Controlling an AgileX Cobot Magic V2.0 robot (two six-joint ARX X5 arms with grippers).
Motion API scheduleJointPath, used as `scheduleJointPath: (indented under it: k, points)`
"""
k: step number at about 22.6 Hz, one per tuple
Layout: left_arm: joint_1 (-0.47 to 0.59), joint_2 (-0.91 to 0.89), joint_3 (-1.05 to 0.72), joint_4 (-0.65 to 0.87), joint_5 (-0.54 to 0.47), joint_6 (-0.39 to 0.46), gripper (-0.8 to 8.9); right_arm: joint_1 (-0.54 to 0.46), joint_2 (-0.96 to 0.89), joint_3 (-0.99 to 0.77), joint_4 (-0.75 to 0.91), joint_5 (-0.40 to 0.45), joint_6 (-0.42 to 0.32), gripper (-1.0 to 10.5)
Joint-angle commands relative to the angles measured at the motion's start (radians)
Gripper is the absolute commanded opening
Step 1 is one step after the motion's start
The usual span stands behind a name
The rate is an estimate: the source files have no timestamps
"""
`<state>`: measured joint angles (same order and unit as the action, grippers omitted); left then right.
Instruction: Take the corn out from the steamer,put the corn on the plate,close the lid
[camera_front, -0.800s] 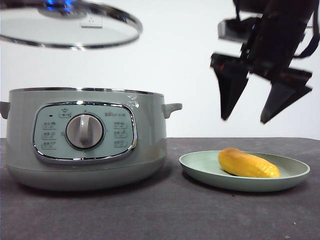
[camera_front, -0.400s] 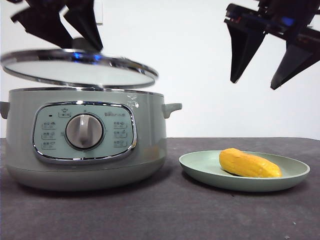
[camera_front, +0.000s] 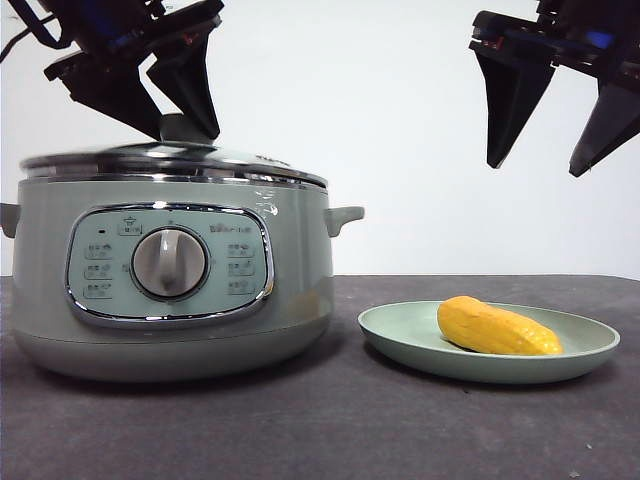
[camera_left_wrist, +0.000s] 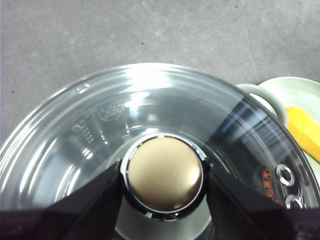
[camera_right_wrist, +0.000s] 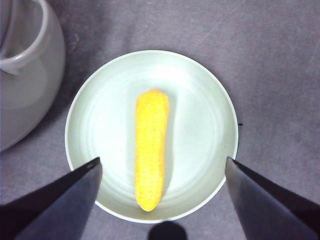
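Since the clear glass lid (camera_front: 170, 162) sits slightly tilted on the sage-green round steamer (camera_front: 170, 280), its knob (camera_left_wrist: 163, 173) clamped by the left gripper (camera_front: 160, 95), it should be levelled before release. The yellow corn (camera_front: 497, 328) lies on the pale green plate (camera_front: 400, 335), below the spread, empty right gripper (camera_front: 550, 130).

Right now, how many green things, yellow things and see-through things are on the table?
Green: 2, the steamer and the plate
Yellow: 1, the corn
See-through: 1, the lid, held at its knob by the left gripper
Total: 4
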<state>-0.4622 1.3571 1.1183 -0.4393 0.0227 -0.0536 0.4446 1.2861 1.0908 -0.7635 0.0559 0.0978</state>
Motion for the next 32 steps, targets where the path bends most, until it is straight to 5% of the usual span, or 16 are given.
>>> scheduleJointPath:
  k: [1,7,8,11,12,20,25,26,29,32]
  points:
    - [-0.004,0.011,0.016,0.032,0.004,-0.006,-0.09,0.000,0.002,-0.007,0.000,0.003,0.006,4.1]
    - [-0.003,0.022,0.016,-0.032,0.004,-0.005,0.02,0.000,0.002,-0.007,-0.003,0.003,0.006,4.1]
    - [-0.003,0.022,0.016,-0.043,0.005,-0.005,0.46,0.000,0.002,-0.007,-0.004,0.003,0.006,4.1]
    - [-0.003,0.022,0.016,-0.048,0.006,-0.006,3.92,0.000,0.002,-0.007,-0.005,0.003,0.006,4.1]
    - [-0.003,0.022,0.016,-0.048,0.009,-0.006,4.11,0.000,0.002,-0.008,-0.005,0.003,0.006,4.1]
    - [-0.004,-0.060,0.016,-0.053,0.009,-0.006,4.09,0.000,0.002,-0.008,-0.005,0.003,0.005,4.1]
    - [-0.004,-0.227,0.016,-0.230,0.010,0.003,4.04,0.002,-0.017,-0.008,-0.031,0.002,-0.005,3.5]
    - [-0.004,-0.253,0.016,-0.288,0.009,0.014,3.82,0.002,-0.025,-0.009,-0.034,0.001,-0.006,2.6]
    - [-0.004,-0.300,0.014,-0.404,0.005,0.065,-0.26,0.005,-0.079,-0.043,0.004,0.000,-0.010,0.4]
    - [-0.005,-0.336,0.006,-0.400,0.003,0.066,-0.08,0.023,-0.188,-0.153,0.127,-0.001,-0.009,0.2]
